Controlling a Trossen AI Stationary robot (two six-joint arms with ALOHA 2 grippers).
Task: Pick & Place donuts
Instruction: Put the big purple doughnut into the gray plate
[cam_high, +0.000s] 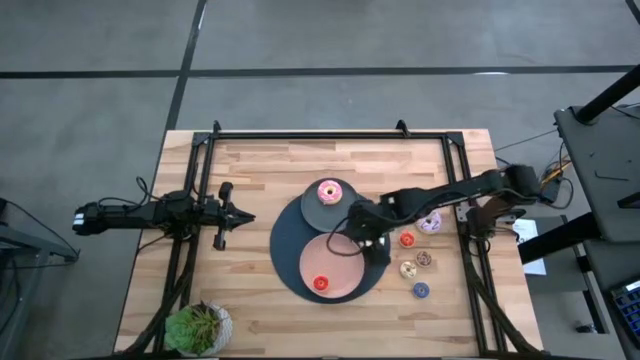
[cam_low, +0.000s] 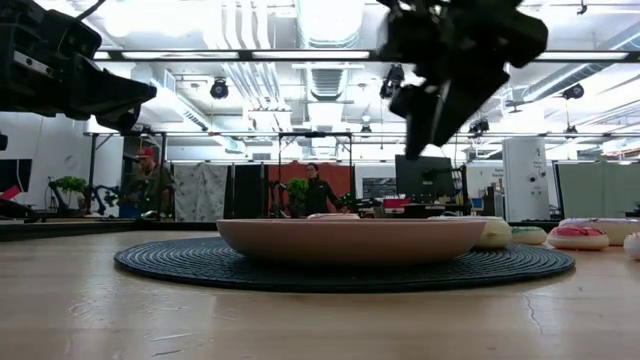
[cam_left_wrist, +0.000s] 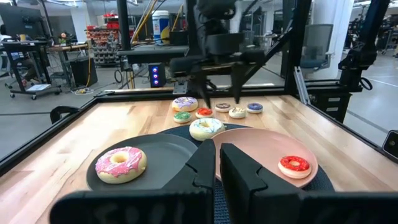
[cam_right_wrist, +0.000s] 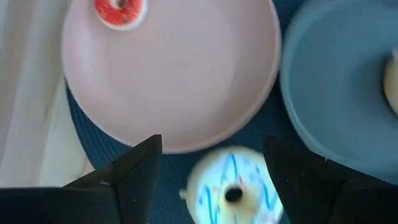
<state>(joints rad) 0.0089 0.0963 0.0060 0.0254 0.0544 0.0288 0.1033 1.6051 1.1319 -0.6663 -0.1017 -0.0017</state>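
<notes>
Right gripper (cam_right_wrist: 211, 171) wide open above white donut (cam_right_wrist: 231, 185), poised to grasp | left gripper (cam_left_wrist: 216, 163) closed, idle at left

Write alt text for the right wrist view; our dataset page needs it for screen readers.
Looking down, the right gripper hangs open above a white donut with blue streaks lying on the dark mat. Beyond it sits a pink plate holding a red donut, with a grey plate beside it.
</notes>
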